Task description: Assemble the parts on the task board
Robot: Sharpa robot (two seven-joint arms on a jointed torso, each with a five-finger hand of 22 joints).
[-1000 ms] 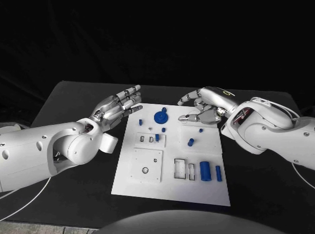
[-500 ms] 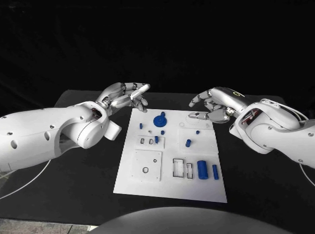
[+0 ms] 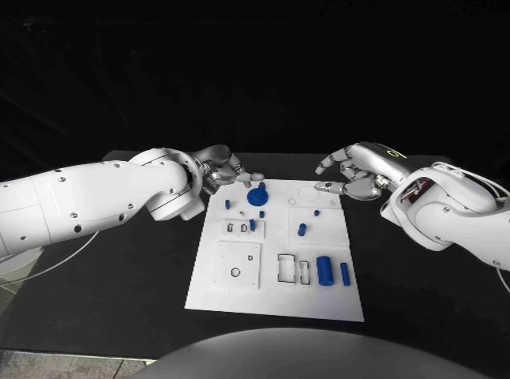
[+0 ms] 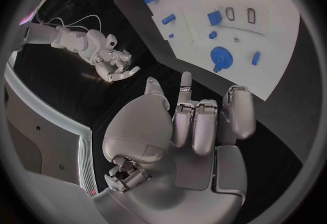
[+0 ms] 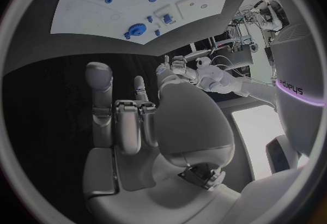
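Note:
The white task board [image 3: 280, 294] lies in the middle of the black table. A blue gear [image 3: 259, 195] stands near its far edge, with small blue pegs [image 3: 301, 230] round it and two blue cylinders [image 3: 324, 271] near the front right. My left hand [image 3: 223, 170] hovers at the board's far left corner, fingers curled in and holding nothing. Over the far right corner my right hand [image 3: 353, 175] hangs with fingers arched and apart, nothing between them. The left wrist view shows the board [image 4: 272, 33] and gear [image 4: 219, 56] beyond my left hand [image 4: 194, 117]; the right wrist view shows the gear [image 5: 136, 30].
Rectangular slots [image 3: 290, 268] and a square plate with a small hole [image 3: 237, 265] mark the board's near half. Black table [image 3: 118, 260] stretches on both sides of the board. My white forearms come in over the table's left and right edges.
My left hand has curled its fingers in and moved from the board's left side to its far left corner. The right hand drifted slightly towards the far right corner.

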